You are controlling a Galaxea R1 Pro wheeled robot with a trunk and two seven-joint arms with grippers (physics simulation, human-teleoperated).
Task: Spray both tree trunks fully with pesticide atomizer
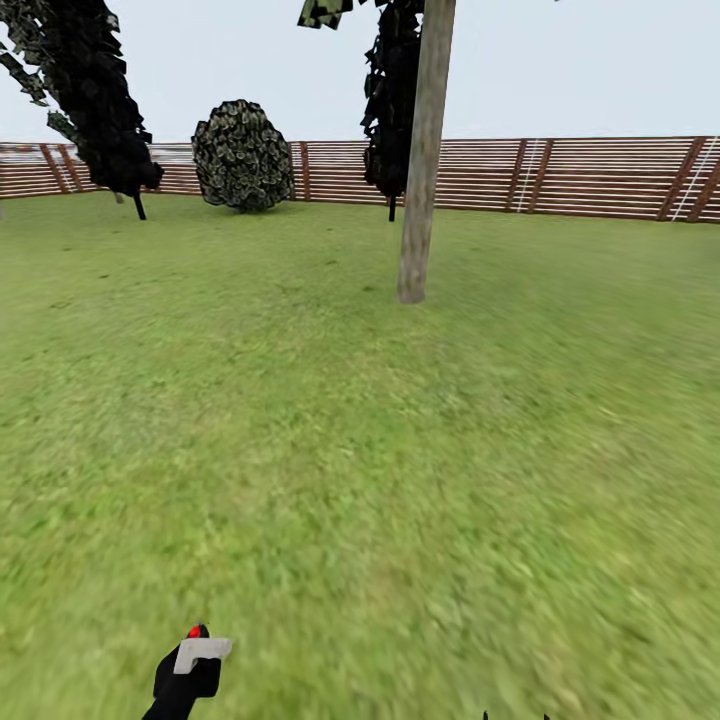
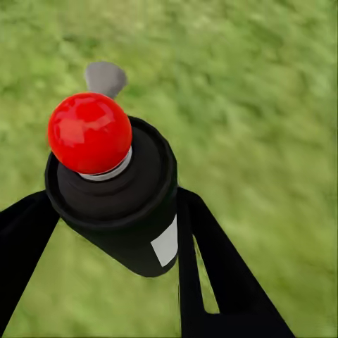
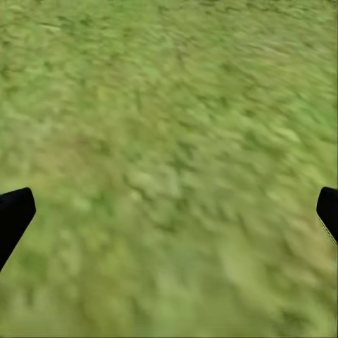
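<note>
While the left gripper clamps the small, rigid, likely light pesticide atomizer around its smooth body, the right gripper hangs spread and empty over grass

My left hand sits low at the near left of the lawn, the pesticide atomizer in it. The tree trunk stands ahead, right of centre, before the fence along the far edge. A round bush sits at the fence left of the trunk, and a slim tree farther left.
</note>
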